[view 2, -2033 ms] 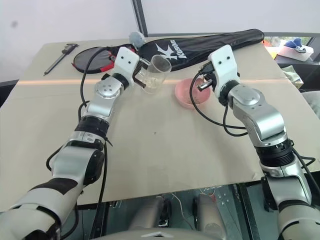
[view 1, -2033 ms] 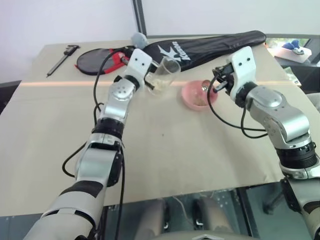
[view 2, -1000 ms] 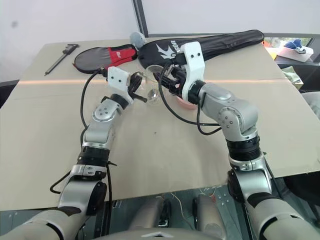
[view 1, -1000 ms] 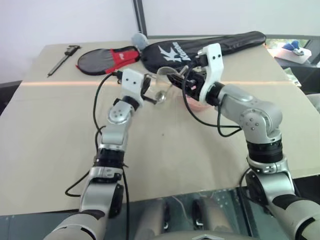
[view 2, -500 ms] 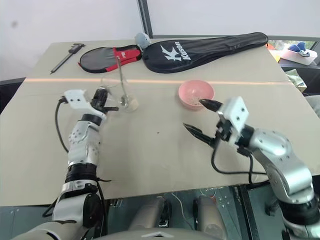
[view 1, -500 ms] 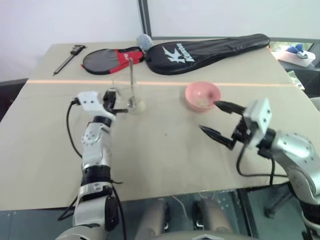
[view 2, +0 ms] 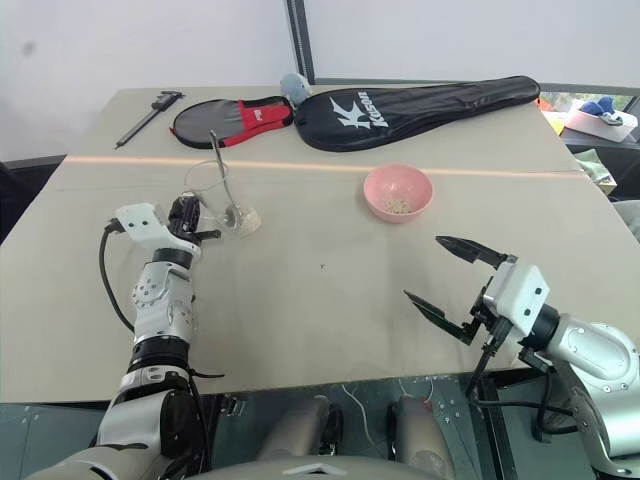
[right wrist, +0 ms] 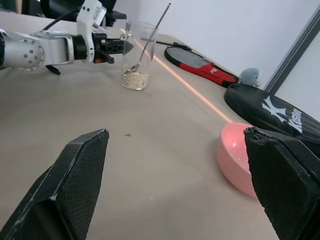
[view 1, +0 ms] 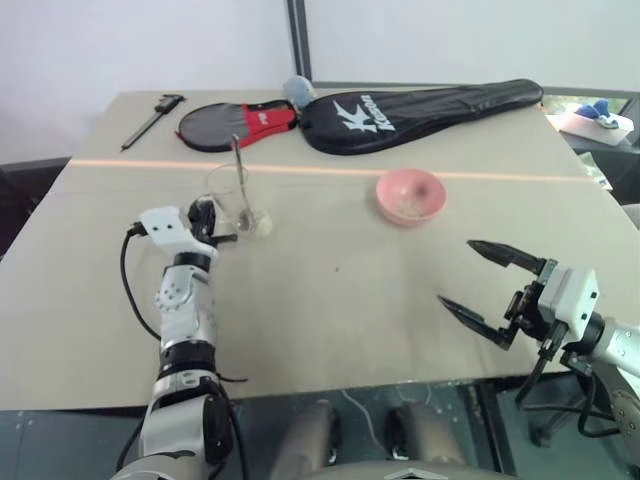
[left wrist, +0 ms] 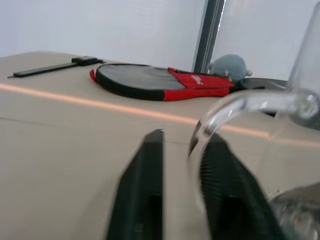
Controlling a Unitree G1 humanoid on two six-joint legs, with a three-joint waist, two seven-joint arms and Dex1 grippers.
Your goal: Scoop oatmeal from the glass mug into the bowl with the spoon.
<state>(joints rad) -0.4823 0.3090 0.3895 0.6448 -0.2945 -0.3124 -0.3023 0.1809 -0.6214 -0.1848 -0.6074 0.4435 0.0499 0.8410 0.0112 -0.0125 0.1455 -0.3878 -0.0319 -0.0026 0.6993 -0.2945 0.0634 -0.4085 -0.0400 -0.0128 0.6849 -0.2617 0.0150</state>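
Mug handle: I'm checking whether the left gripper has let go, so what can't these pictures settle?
- Left gripper: in the left wrist view its fingers straddle the mug handle; contact is blurred.
- Spoon: in the eye views its bowl sits behind glass, too small to tell if oatmeal lies on it.
- Mug: cut off by the left wrist view's edge.

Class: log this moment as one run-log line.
mug: upright, spoon inside | bowl: some oatmeal | right gripper: open, empty
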